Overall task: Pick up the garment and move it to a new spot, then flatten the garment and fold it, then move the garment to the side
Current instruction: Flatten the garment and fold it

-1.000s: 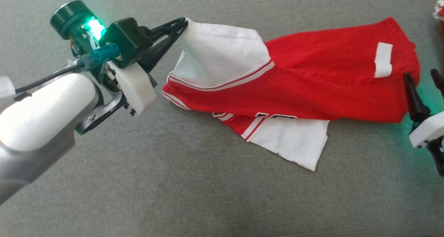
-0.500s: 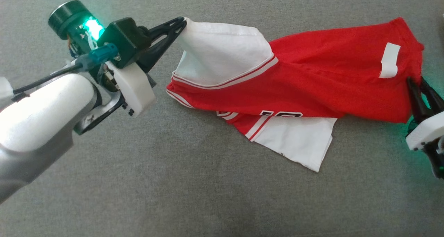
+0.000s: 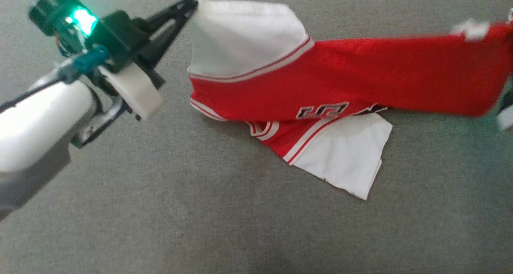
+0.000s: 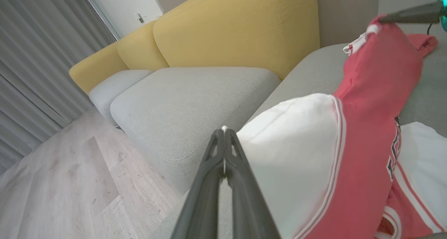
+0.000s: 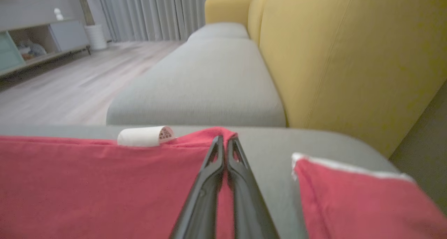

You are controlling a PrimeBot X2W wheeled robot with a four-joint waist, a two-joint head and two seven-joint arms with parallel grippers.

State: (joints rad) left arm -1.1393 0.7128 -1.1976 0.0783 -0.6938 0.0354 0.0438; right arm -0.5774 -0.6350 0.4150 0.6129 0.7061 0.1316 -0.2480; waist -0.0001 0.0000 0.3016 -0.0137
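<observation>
- Here, the garment (image 3: 340, 85), a red jersey with white panels, hangs stretched between the two end effectors above the grey sofa seat (image 3: 200, 226). The upper edge of its red part is pulled into a nearly straight line across the right of the head view.
- The left end effector (image 3: 191, 5) is clamped on a corner of the white sleeve panel (image 3: 240, 37) at the garment's left end. In the left wrist view its two dark fingers (image 4: 207, 183) meet at the tips, with a sliver of white cloth pinched between them.
- The right end effector (image 5: 225, 138) grips the red edge at the garment's other end. In the right wrist view its fingers lie pressed together and the red cloth bunches up at their tips.
- In the head view that end of the garment is blurred at the right border.
- A white label (image 5: 143, 136), curled into a roll, sits on the red edge just beside the right end effector's fingertips.
- The lower part of the garment sags onto the seat. A second white panel (image 3: 348, 158) lies flat on the grey fabric below the middle of the red stretch, with red-and-white striped trim along its upper left side.
- A black-and-white number patch (image 3: 322, 110) shows on the red cloth just above that panel, too folded to read.
- Another piece of red cloth (image 5: 349, 197) with a white edge lies on the seat at the lower right of the right wrist view. I cannot tell whether it belongs to the same garment.
- A yellow backrest (image 4: 237, 26) rises behind the seat, with a wooden floor (image 4: 52, 183) and grey curtains (image 4: 35, 74) beyond.
</observation>
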